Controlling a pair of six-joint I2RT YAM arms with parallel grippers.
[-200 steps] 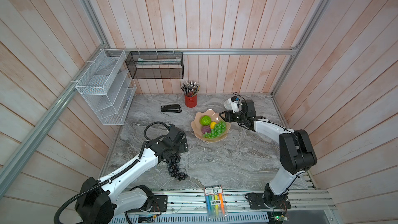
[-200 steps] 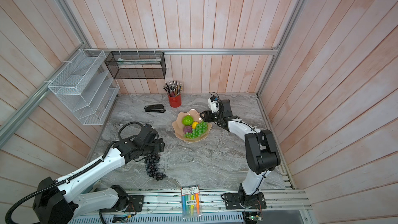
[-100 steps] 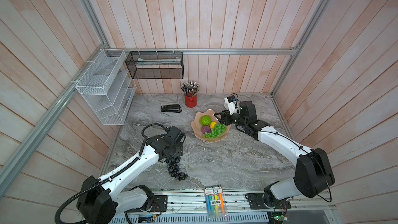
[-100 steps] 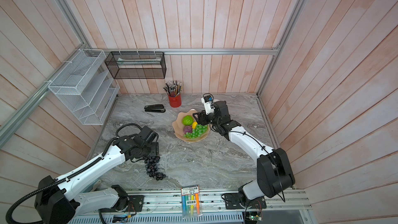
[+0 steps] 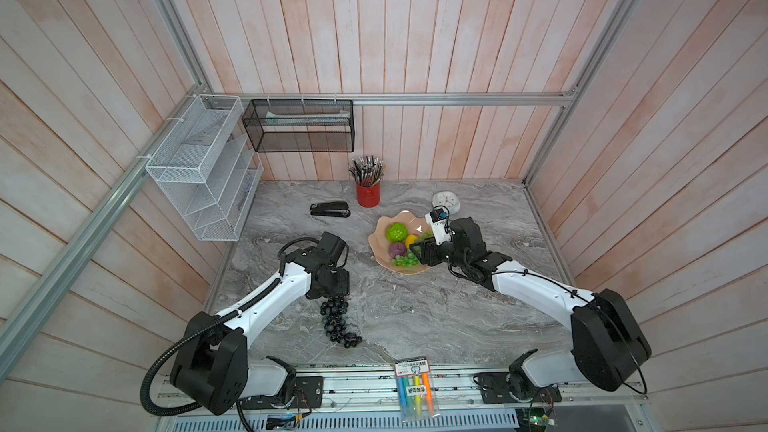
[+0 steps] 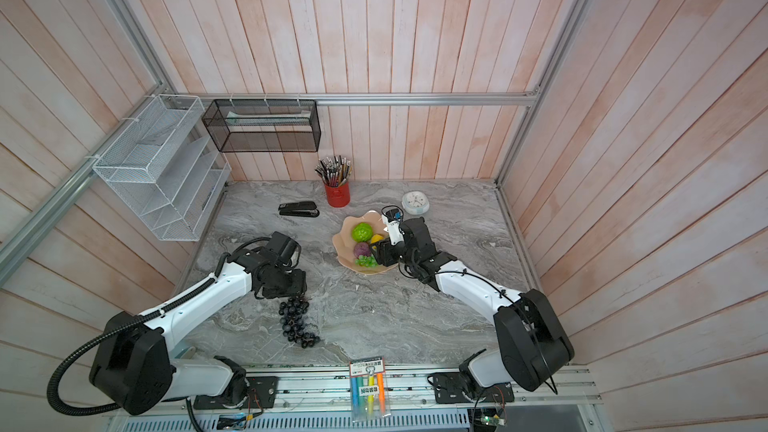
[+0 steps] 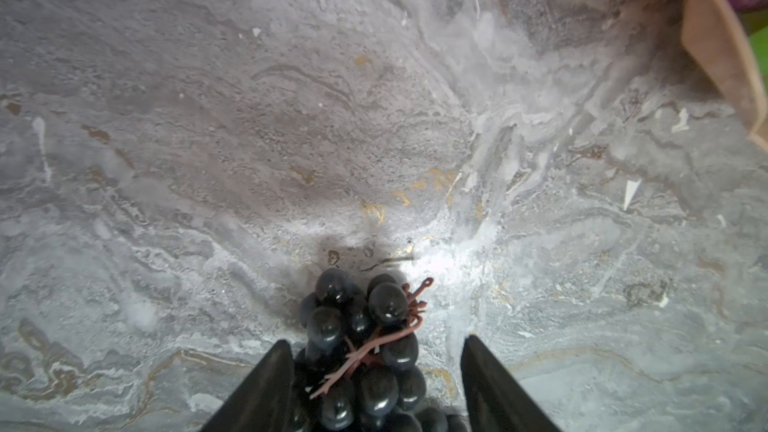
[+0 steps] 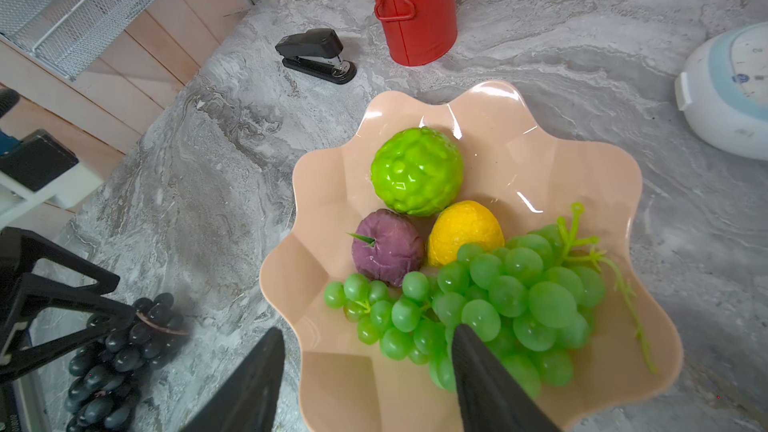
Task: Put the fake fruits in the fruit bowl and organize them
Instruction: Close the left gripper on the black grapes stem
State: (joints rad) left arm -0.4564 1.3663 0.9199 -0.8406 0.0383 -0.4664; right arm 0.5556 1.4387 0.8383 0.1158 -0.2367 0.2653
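Observation:
The salmon-pink fruit bowl holds the bumpy lime-green ball, the yellow fruit, the purple fruit and the green grape bunch. The dark grape bunch lies on the marble, left of the bowl. My left gripper straddles its stem end, open, one finger touching grapes and a gap at the other. My right gripper hovers open and empty over the bowl's rim.
A red pencil cup, a black stapler and a white clock stand behind the bowl. A marker packet lies on the front rail. A white mesh rack and a black mesh basket hang on the walls.
My left gripper has come down over the dark bunch's stem end, its jaws narrowing. The right gripper has moved from the bowl's far right side to over its near rim.

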